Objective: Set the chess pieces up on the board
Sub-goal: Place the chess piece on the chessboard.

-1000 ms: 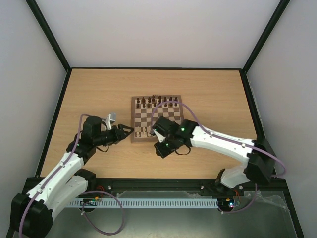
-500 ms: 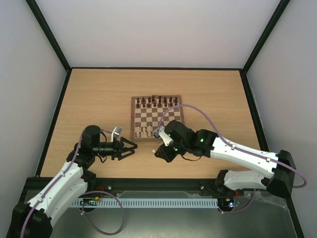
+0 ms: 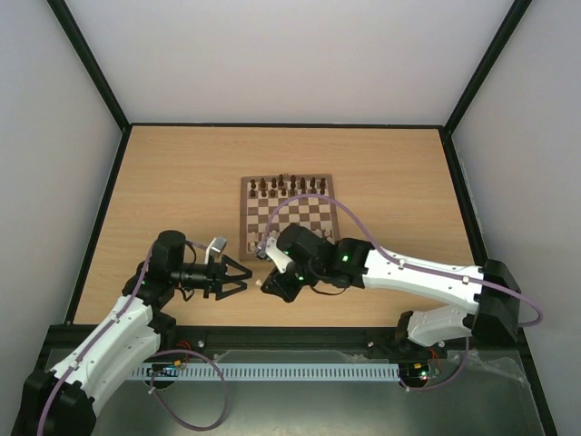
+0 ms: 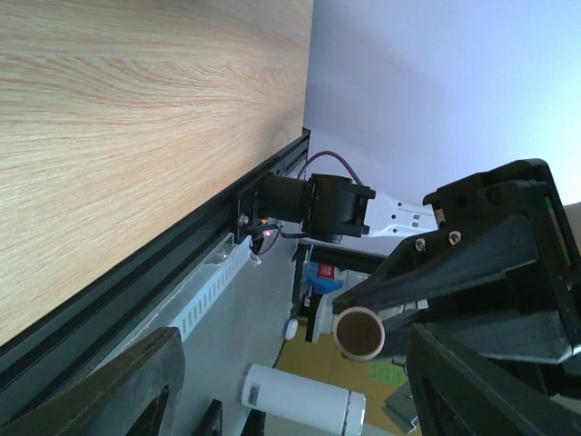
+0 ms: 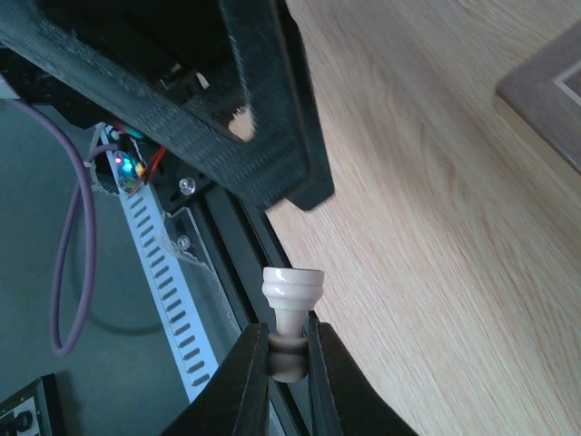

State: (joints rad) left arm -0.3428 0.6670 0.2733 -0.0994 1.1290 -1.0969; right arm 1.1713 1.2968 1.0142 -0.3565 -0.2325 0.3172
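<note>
Chess pieces [image 3: 286, 186] line the board's [image 3: 313, 214] far rows. The right gripper [image 5: 287, 340] pinches one pale piece [image 5: 292, 289] just off the board's near side; the left gripper [image 3: 242, 277] gapes open. Stand it upright first, I'd say.

Overhead view of a light wood-grain table [image 3: 163, 173] with a black frame along its edges. A square chessboard [image 3: 243, 204], checkered in dark and light squares with a brown border, lies flat near the table's middle, square to its edges
</note>
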